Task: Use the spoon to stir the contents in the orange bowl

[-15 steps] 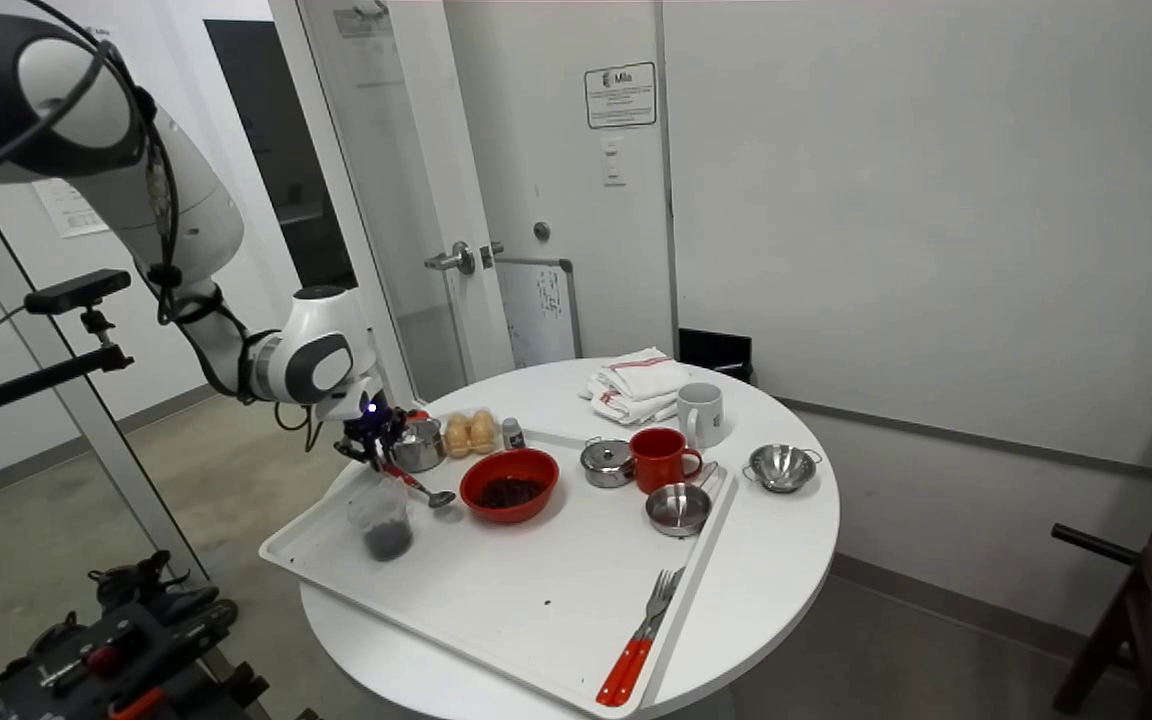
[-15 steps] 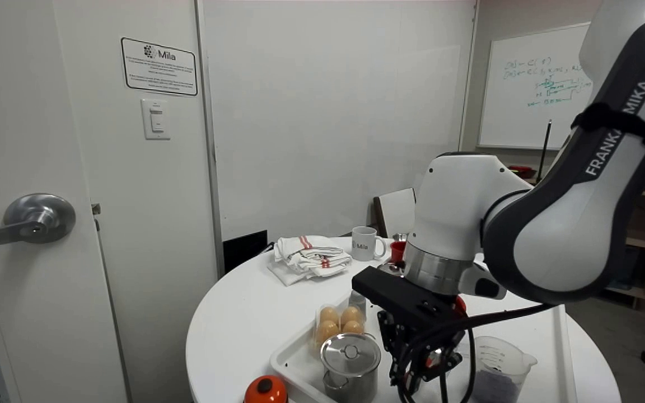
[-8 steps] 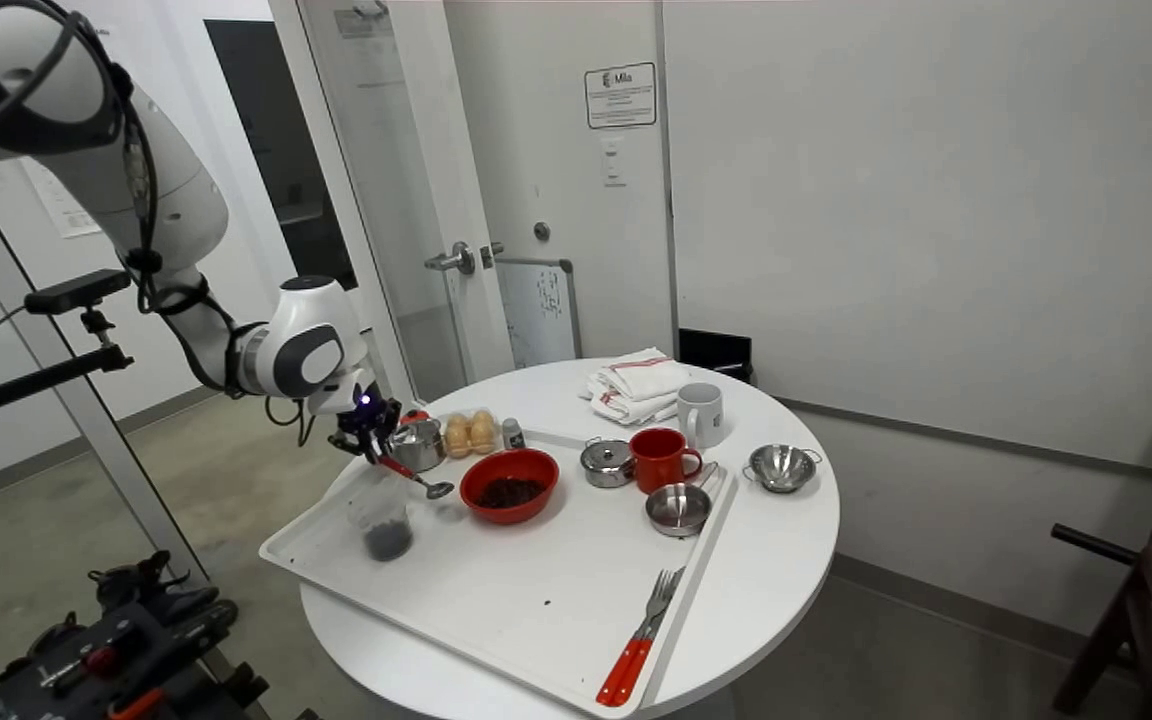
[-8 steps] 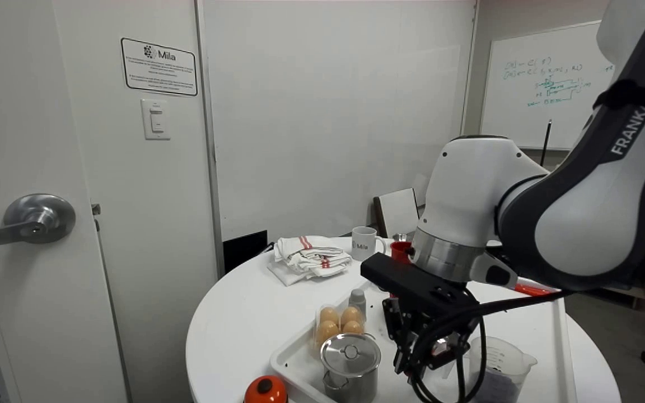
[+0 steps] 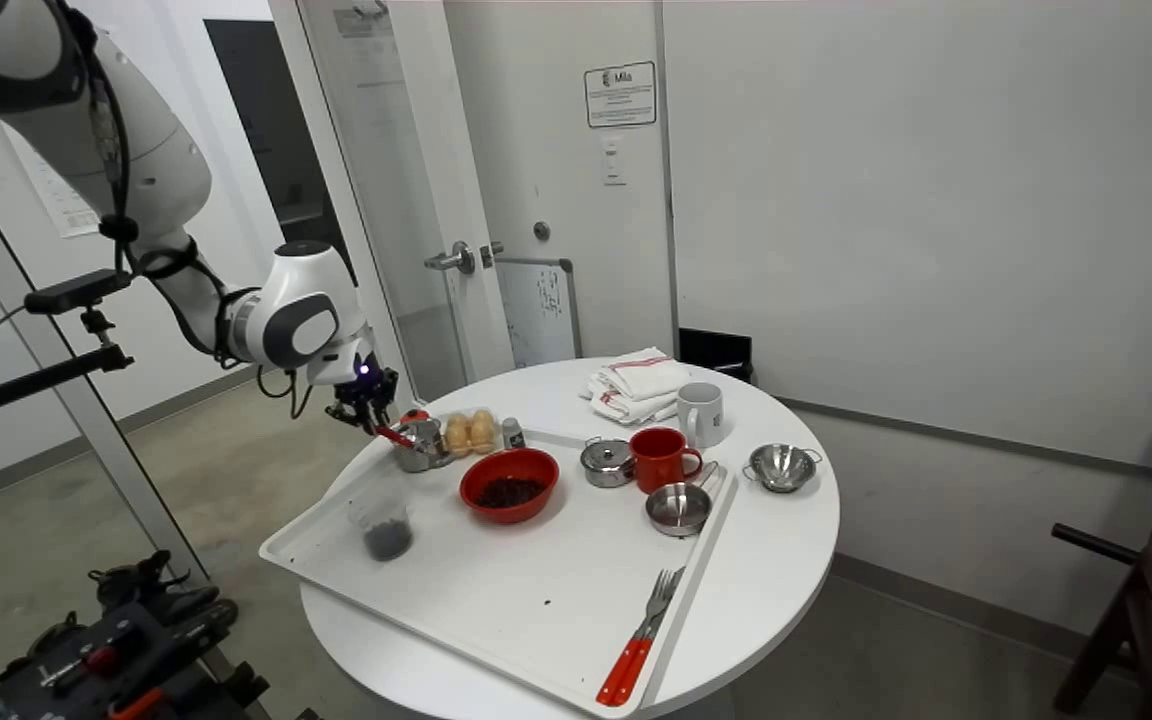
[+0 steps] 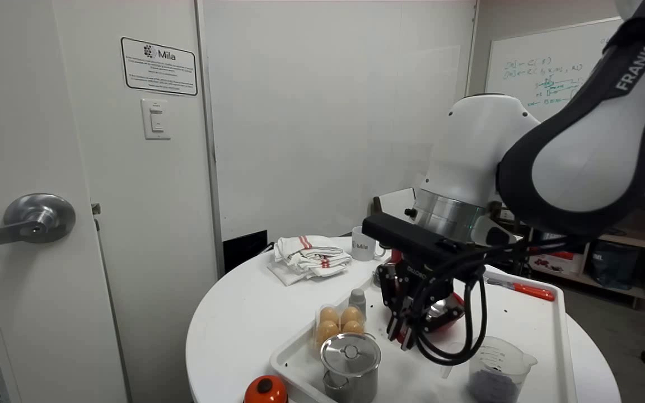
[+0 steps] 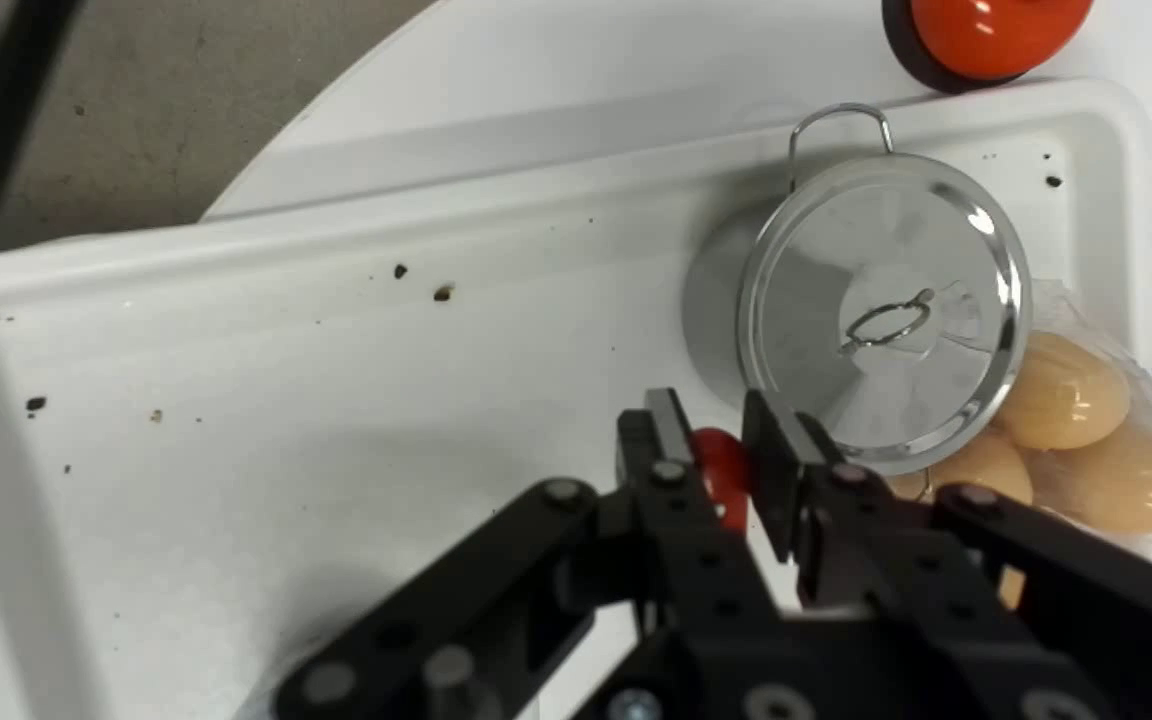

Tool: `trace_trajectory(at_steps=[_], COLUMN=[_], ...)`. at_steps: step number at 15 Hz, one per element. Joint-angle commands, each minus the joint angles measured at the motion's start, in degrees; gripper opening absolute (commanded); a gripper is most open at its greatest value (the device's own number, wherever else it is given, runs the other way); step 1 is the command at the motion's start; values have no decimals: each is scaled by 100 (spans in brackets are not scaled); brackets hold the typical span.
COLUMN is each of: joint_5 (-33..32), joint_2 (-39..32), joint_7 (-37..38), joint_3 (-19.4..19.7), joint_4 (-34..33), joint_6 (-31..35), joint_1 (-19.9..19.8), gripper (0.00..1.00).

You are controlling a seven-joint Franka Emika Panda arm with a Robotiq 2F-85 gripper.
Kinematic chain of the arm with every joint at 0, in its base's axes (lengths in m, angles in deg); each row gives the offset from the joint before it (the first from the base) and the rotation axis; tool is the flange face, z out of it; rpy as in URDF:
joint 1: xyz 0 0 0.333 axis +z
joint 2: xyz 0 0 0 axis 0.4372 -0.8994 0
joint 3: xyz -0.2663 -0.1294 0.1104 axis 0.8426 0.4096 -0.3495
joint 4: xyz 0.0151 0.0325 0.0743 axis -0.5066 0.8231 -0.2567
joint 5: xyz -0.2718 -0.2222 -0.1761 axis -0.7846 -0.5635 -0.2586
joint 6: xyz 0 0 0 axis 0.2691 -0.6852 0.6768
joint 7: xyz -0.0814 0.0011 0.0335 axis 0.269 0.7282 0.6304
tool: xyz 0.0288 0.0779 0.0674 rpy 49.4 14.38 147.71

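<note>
Up since a second ago: the tool (image 5: 372, 428), pinching the spoon (image 5: 397, 437) by its red handle. Rightward come the steel pot (image 5: 425, 436), then the orange bowl (image 5: 504, 515), the spoon not in it. A low sweep might knock the pot; a weak pinch might let the handle twist.

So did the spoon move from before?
Yes, up: in an exterior view, the spoon now overlaps the taller lidded pot; earlier it showed lower.
</note>
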Motion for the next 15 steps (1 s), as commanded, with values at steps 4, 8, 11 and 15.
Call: trace_trajectory(at_steps=[4,8,11,15], joint_5=[981,1489,1675,1962], joint_2=[20,-74,-215,-449], joint_7=[-1357,-1909,-2167,-2566], joint_3=[-674,-558,-407,-336], joint_4=[-477,-898,-1237,-1582], joint_6=[-1020,-1874,-2455,-2992], joint_1=[-948,-1148,-1196,-1288], gripper=[5,5,5,5])
